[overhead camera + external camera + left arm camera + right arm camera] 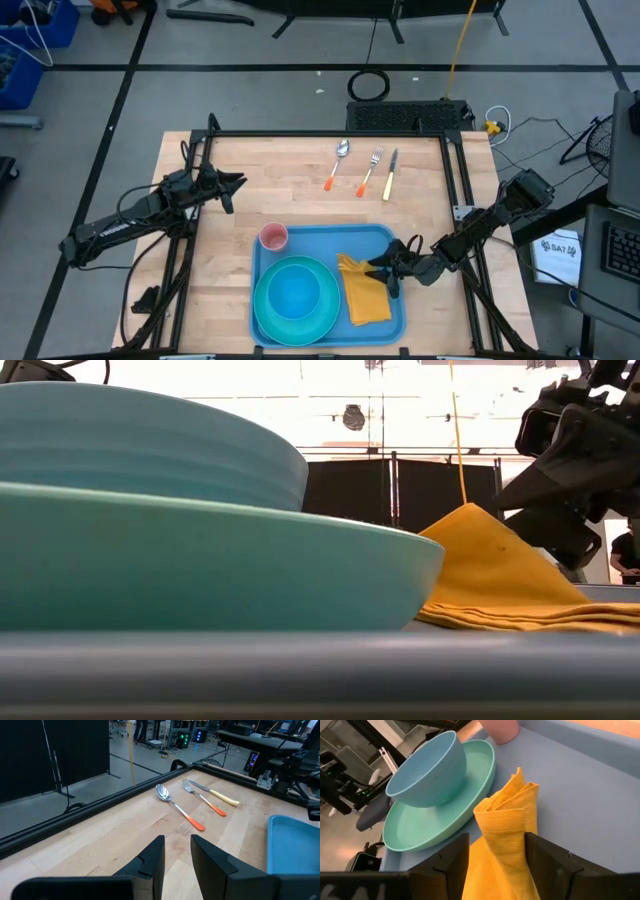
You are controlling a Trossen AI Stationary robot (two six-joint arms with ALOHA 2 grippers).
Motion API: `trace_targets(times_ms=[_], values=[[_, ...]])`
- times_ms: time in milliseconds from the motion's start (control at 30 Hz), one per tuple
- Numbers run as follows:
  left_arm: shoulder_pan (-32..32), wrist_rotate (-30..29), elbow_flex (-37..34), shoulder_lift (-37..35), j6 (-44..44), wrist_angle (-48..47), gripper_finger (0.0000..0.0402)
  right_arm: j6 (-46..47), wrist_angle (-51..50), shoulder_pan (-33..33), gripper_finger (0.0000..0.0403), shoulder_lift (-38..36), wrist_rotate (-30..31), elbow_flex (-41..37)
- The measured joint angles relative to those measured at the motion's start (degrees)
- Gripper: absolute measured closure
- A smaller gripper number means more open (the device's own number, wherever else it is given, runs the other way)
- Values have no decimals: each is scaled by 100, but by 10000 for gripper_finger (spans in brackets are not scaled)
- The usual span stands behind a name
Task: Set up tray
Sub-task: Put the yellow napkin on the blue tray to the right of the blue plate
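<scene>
A: Where is the tray (322, 243) at this moment?

B: It lies on the wooden table (290, 185), at the near edge, between the two arms. On it there is a teal plate (268, 318) with a blue bowl (296, 292) standing in it. A pink cup (274, 237) stands in the tray's far left corner, and a yellow napkin (364, 292) lies on the right part, just beside the plate.

A: And the right gripper (390, 268)?

B: It is over the right side of the tray, at the napkin. In the right wrist view the fingers (451, 861) stand apart, one on each side of the raised fold of the napkin (509, 825). They are released; I do not see them pressing the cloth.

A: What about the left gripper (236, 184)?

B: It waits above the bare table, to the left and well apart from the tray. Its fingers (152, 857) leave a narrow gap and nothing is between them.

A: Anything else on the table?

B: Yes, a spoon (336, 164), a fork (371, 169) and a knife (391, 174) lie side by side at the far part of the table, beyond the tray
</scene>
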Motion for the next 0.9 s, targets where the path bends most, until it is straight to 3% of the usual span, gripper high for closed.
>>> trace_targets(times_ms=[400, 667, 900], values=[[1, 0, 0, 1, 0, 0, 305, 707, 19, 9, 220, 0, -255, 0], [2, 0, 0, 2, 2, 0, 305, 331, 22, -183, 220, -2, 1100, -270], [0, 0, 0, 1, 2, 0, 305, 360, 19, -458, 220, -2, 1679, -616]])
